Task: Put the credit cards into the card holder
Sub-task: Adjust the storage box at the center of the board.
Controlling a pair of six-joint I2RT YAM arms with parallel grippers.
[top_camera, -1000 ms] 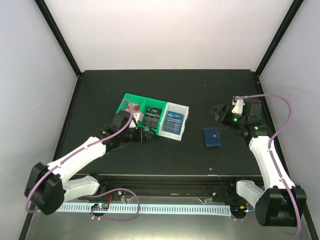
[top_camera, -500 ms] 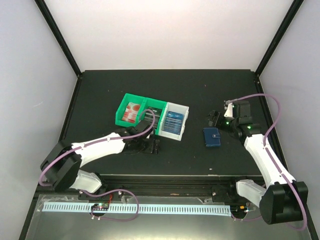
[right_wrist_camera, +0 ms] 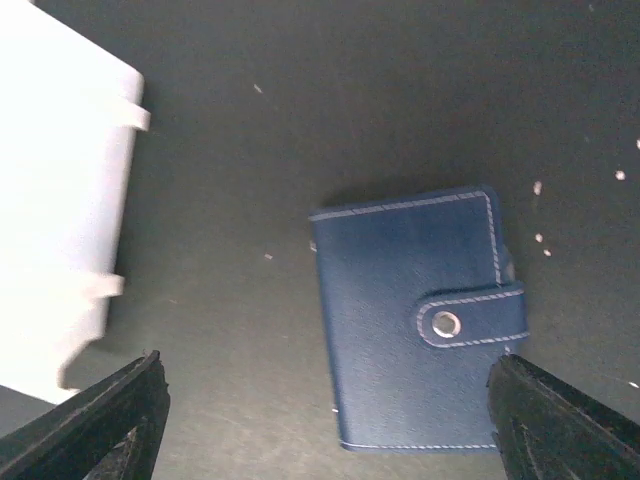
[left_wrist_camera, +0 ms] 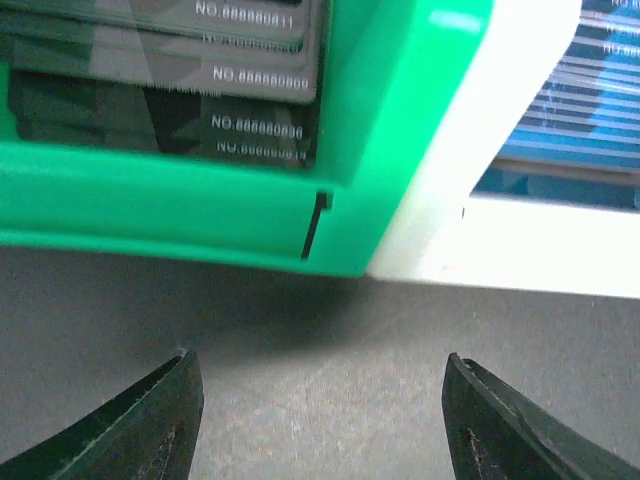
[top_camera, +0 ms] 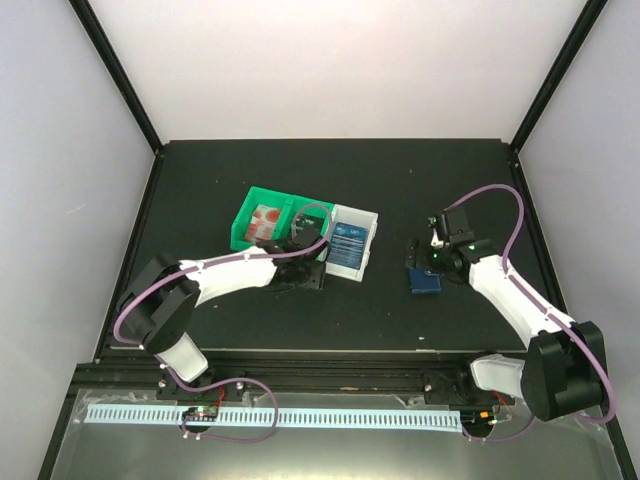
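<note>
The card holder (right_wrist_camera: 410, 330), a dark blue wallet, lies shut on the black table with its snap tab (right_wrist_camera: 470, 320) fastened; it also shows in the top view (top_camera: 428, 282). My right gripper (right_wrist_camera: 330, 435) is open and empty just above it, one finger on each side; in the top view the right gripper (top_camera: 418, 257) hovers at the wallet's far left edge. Credit cards lie in a bin: red-and-white ones (top_camera: 263, 221), dark ones (left_wrist_camera: 200, 80) and blue ones (left_wrist_camera: 590, 110). My left gripper (left_wrist_camera: 320, 435) is open and empty, low over the table at the bin's near wall (left_wrist_camera: 200, 210).
The green-and-white three-compartment bin (top_camera: 250, 196) stands left of centre; its white end (right_wrist_camera: 50, 220) lies left of the wallet. Black frame posts rise at the table's back corners, and light walls close three sides.
My left gripper has moved right along the front of the bin to the green-white joint. My right gripper has moved left and down over the wallet.
</note>
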